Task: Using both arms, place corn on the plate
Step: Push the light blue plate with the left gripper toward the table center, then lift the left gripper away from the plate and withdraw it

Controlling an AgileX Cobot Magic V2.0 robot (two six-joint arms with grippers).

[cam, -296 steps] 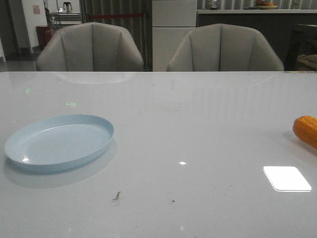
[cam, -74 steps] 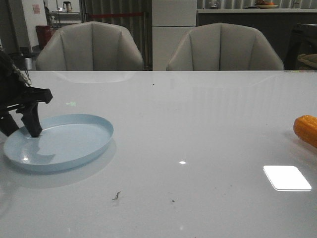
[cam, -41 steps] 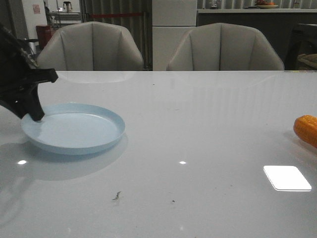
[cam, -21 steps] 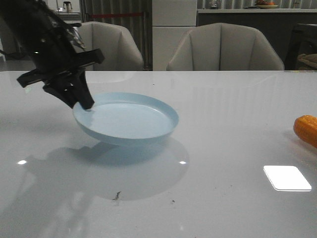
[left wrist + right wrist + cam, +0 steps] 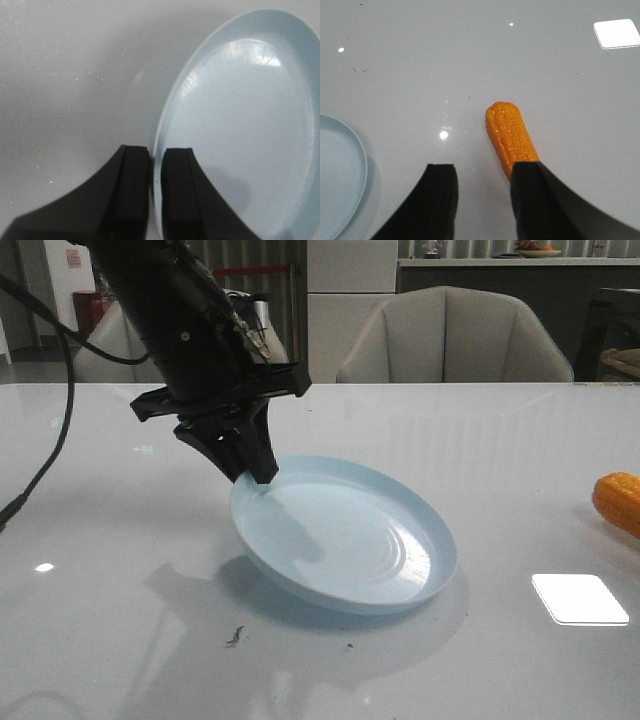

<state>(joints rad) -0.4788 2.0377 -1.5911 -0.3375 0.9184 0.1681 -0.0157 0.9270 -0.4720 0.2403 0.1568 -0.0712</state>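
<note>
My left gripper (image 5: 256, 475) is shut on the far-left rim of the pale blue plate (image 5: 350, 535). It holds the plate tilted over the middle of the table, the right side low near the surface. In the left wrist view the two black fingers (image 5: 175, 190) pinch the plate's rim (image 5: 156, 150). The orange corn cob (image 5: 617, 502) lies on the table at the right edge of the front view. In the right wrist view my right gripper (image 5: 482, 172) is open above the table; the corn (image 5: 509, 135) lies just ahead, partly hidden behind one finger.
The white glossy table (image 5: 500, 440) has a bright light reflection (image 5: 579, 599) at the front right. Two grey chairs (image 5: 455, 335) stand behind the table's far edge. A black cable (image 5: 45, 450) hangs from the left arm at the left. The plate's edge shows in the right wrist view (image 5: 340, 175).
My left gripper has carried the plate from the left side of the table rightward to the middle and tilted it more. The corn has not moved.
</note>
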